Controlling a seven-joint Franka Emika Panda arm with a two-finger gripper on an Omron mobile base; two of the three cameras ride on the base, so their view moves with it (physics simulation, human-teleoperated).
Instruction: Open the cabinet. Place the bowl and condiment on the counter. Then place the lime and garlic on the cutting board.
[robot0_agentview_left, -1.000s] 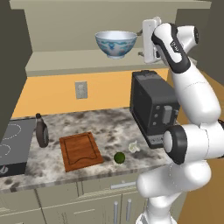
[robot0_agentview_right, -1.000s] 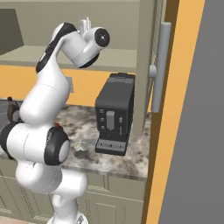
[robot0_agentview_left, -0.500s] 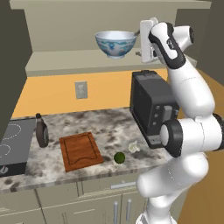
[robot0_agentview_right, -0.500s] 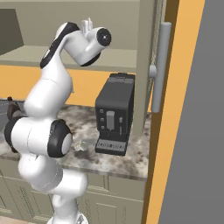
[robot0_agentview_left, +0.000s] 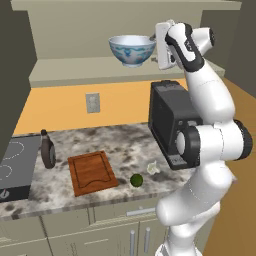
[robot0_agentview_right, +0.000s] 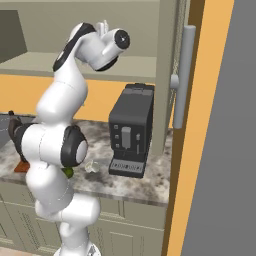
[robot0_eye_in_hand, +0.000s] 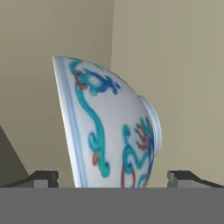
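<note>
The cabinet (robot0_agentview_left: 75, 70) stands open, its right door (robot0_agentview_right: 182, 75) swung wide. On its shelf sits the blue-patterned white bowl (robot0_agentview_left: 131, 50). My gripper (robot0_agentview_left: 156, 47) hovers at the bowl's right side, level with it, open. In the hand view the bowl (robot0_eye_in_hand: 109, 131) appears on its side between my spread fingertips (robot0_eye_in_hand: 41, 177), with a gap on each side. On the counter (robot0_agentview_left: 120, 145) below stand the dark condiment bottle (robot0_agentview_left: 48, 150) and the wooden cutting board (robot0_agentview_left: 92, 172). The lime (robot0_agentview_left: 136, 180) and garlic (robot0_agentview_left: 153, 168) lie on the counter right of the board.
A black coffee machine (robot0_agentview_left: 172, 130) stands on the counter directly under my hand, also the coffee machine (robot0_agentview_right: 131, 130) beside the open door. A black stovetop (robot0_agentview_left: 12, 170) lies at the far left. A wall socket (robot0_agentview_left: 92, 102) sits on the orange backsplash.
My hand has moved slightly up and left, closer to the bowl. The bowl and the things on the counter have not moved.
</note>
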